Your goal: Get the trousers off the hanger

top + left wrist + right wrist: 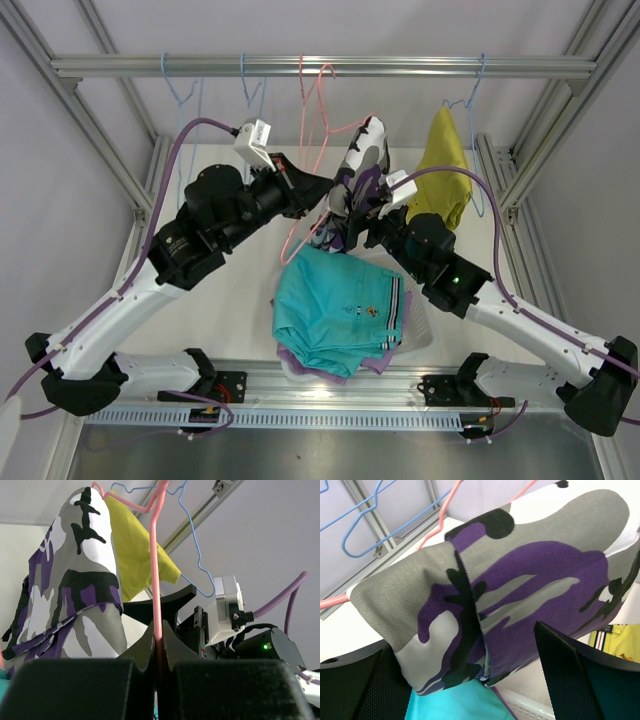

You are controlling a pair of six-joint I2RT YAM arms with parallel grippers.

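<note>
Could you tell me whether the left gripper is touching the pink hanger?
Touching. The left wrist view shows the left gripper shut on the pink hanger, with the wire pinched between its fingertips.

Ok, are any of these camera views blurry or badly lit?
Top external: evenly lit and sharp, no glare. Left wrist: the left tool is dark and out of focus along the bottom, while the purple camouflage trousers and pink hanger are crisp. Right wrist: the cloth weave is sharp, and the right tool is dark in both lower corners.
</note>
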